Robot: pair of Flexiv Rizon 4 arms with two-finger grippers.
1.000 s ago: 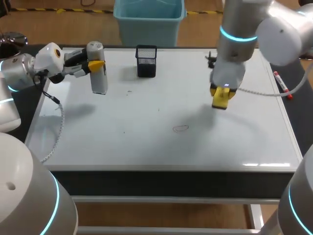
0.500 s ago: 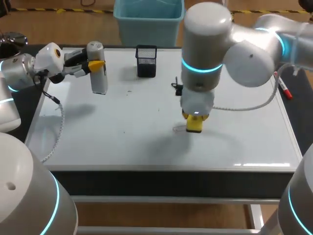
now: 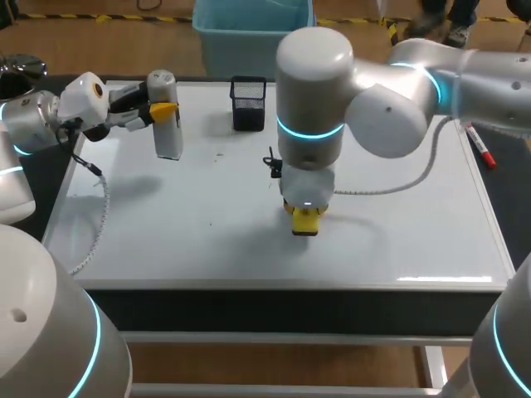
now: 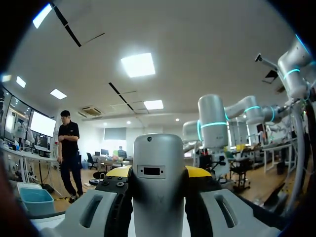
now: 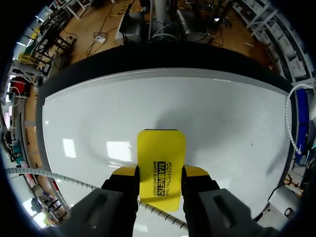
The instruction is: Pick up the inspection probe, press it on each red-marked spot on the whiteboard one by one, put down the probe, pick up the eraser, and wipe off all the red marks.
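My left gripper (image 3: 163, 109) is shut on the grey inspection probe (image 3: 168, 124), holding it upright at the back left of the whiteboard (image 3: 398, 232). In the left wrist view the probe (image 4: 158, 187) stands between the yellow-tipped fingers (image 4: 196, 172). My right gripper (image 3: 305, 217) is shut on the yellow eraser (image 3: 306, 222), which is low over the middle of the board. In the right wrist view the eraser (image 5: 161, 163) sticks out ahead of the right gripper (image 5: 159, 178) over plain white surface. No red mark shows in any view.
A black mesh pen holder (image 3: 248, 104) stands at the back middle of the board. A red marker (image 3: 479, 146) lies off the board's right edge. A few small dark specks (image 3: 219, 155) dot the board near the probe. My right arm's elbow hangs over the board's back right.
My right arm has carried the eraser from the right back of the board leftward and forward to the middle, covering the faint red loop seen earlier. The left arm and probe have not moved.
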